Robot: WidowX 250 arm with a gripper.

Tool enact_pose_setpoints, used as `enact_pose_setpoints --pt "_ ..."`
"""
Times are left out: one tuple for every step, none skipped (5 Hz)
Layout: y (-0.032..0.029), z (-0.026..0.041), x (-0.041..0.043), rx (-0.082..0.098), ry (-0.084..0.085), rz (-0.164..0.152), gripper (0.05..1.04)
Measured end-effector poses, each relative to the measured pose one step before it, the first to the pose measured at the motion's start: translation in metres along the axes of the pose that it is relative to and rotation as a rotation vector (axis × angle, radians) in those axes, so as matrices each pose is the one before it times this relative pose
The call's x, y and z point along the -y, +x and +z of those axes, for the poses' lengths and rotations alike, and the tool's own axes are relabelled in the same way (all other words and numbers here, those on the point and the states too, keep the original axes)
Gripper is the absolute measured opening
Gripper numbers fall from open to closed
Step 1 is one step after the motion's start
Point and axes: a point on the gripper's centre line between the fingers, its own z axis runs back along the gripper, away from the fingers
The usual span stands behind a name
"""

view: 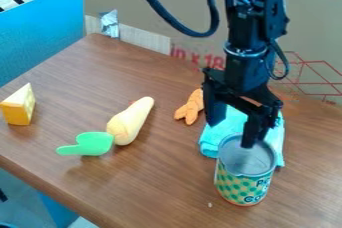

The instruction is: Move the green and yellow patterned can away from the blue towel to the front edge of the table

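The black gripper hangs at the right of the table, its two fingers apart with nothing seen between them. One fingertip is over the open top of a can, which stands upright and has a green and yellow pattern; whether they touch I cannot tell. The other fingertip is to the left, above a folded turquoise cloth. That cloth lies behind the can, partly hidden by the can and the gripper. Just left of the cloth lies an orange toy.
A pale yellow tapered toy lies mid-table, with a green toy at its lower left end. A yellow wedge sits near the left edge of the brown table. Cardboard stands along the back.
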Motion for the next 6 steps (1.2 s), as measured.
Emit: enact_pose_setpoints --pt "-0.00379 -0.01197 0.00526 -0.0515 0.0069 -0.0095 1.002" --pt "0.00291 -0.00541 -0.00415 0.0020 0.0002 0.0144 1.002" --pt "0.00064 -0.00383 0.00264 -0.0141 0.0017 -0.0080 1.002" --pt "-0.00339 -0.00210 0.00355 -0.0065 0.0020 0.0227 1.002" --pt "-0.01426 -0.00391 0.00698 -0.0286 -0.0056 -0.0041 1.002" --pt "-0.02824 -0.00393 0.00969 -0.0394 -0.0209 -0.0018 1.002"
